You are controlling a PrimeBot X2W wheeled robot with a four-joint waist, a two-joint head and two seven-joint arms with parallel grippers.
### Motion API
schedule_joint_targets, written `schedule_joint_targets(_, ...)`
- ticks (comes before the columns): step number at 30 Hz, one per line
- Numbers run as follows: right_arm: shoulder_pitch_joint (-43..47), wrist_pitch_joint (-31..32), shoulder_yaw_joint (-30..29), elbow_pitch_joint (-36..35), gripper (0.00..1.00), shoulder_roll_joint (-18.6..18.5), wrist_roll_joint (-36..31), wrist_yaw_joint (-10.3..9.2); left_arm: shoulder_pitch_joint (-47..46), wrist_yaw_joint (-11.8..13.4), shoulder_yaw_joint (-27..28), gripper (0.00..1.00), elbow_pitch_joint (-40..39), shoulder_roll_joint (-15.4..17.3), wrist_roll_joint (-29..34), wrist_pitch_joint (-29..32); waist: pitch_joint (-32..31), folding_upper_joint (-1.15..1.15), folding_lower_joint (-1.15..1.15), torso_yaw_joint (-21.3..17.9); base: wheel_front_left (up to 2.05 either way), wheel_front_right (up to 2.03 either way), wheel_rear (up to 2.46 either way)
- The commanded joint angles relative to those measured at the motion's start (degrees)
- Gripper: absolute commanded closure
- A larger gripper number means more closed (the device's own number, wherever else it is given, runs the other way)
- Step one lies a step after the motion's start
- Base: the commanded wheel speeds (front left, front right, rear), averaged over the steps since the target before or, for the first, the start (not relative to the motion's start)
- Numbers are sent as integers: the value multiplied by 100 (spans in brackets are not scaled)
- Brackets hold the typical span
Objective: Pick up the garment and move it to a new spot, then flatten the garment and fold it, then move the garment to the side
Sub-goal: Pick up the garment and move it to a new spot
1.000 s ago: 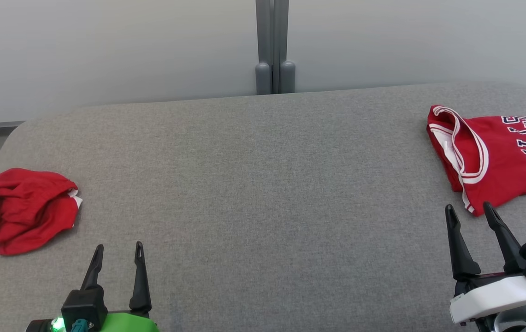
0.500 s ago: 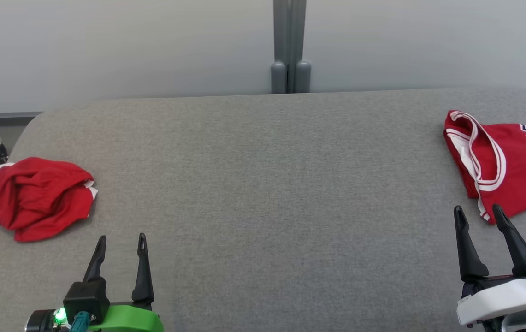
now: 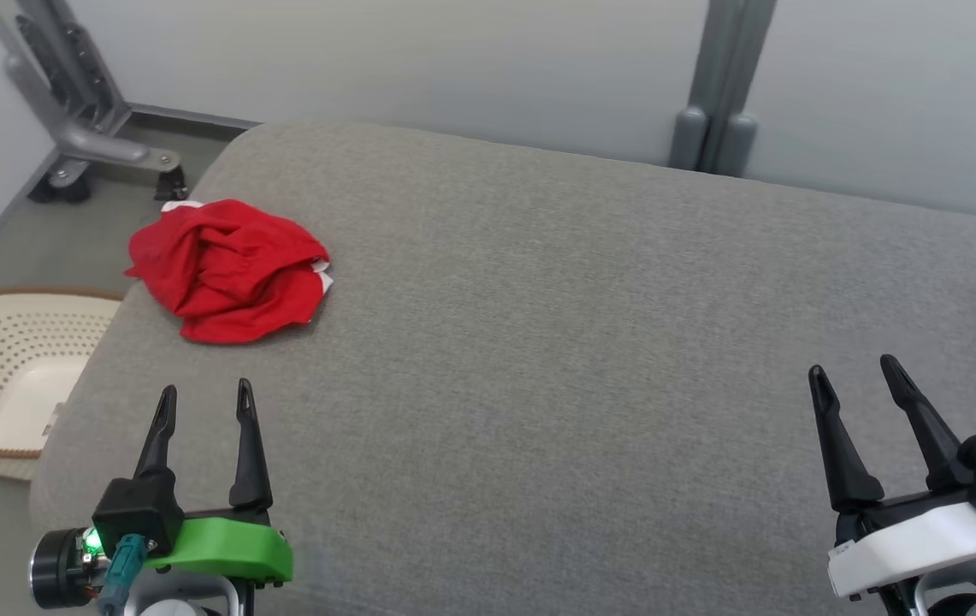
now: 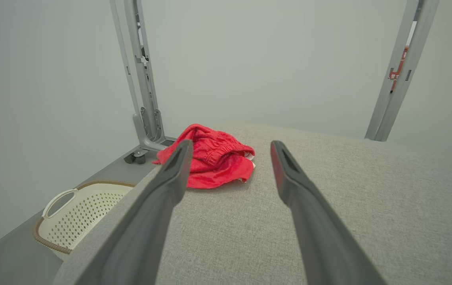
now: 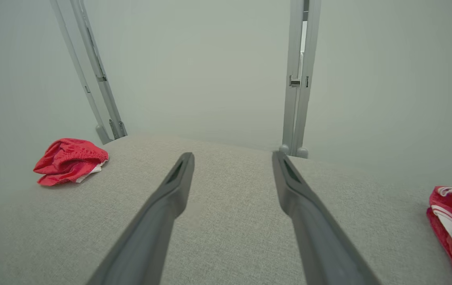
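The crumpled red garment [image 3: 227,269] lies at ten o'clock on the grey padded table [image 3: 539,359]. The left gripper [image 3: 205,389], at seven o'clock, has its fingers spread and empty (the garment lies ahead, untouched). The right gripper [image 3: 852,368] at four o'clock is likewise spread, holding nothing. A cream perforated basket [image 3: 0,376] sits on the floor [image 3: 51,239] at nine o'clock
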Motion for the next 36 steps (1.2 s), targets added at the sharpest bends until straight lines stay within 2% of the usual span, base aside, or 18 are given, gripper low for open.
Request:
schedule_joint_targets(1, -44, 37, -10, -55, 0, -36, -30, -9, -83, -18, 32, 0, -26, -31, 53, -12, 161, 0, 0, 749, 0, 0, 0)
schedule_joint_targets(6, -158, 120, 29, -131, 0, -106, -58, -9, -146, -79, 132, 0, -75, -126, 125, -13, 308, 0, 0, 1068, 0, 0, 0)
schedule_joint_targets(11, -285, 210, 23, -237, 0, -191, -73, -9, -272, -154, 256, 0, -146, -281, 169, -13, 603, 0, 0, 1173, 0, 0, 0)
schedule_joint_targets(17, -599, 436, -6, -527, 0, -449, -96, -9, -907, -324, 408, 0, -33, -518, 154, -7, 1338, 0, 0, 1044, 0, 0, 0)
schedule_joint_targets(20, -802, 571, -36, -706, 0, -605, -86, -9, -1522, -498, 479, 0, 347, -616, 49, -7, 1815, 0, 0, 892, 0, 0, 0)
schedule_joint_targets(22, -979, 691, -34, -851, 0, -762, -52, -9, -2221, -694, 549, 0, 1002, -665, -58, -6, 2248, 0, 0, 692, 0, 0, 0)
schedule_joint_targets(30, -1253, 727, -188, -1015, 0, -983, 43, -9, -3975, -1316, 635, 0, 3689, -517, -433, 134, 2955, 0, 0, 234, 0, 0, 0)
schedule_joint_targets(36, -1379, 700, -209, -1028, 0, -1023, 56, -9, -4809, -1557, 670, 0, 5246, -364, -689, 504, 3230, 0, 0, -23, 0, 0, 0)
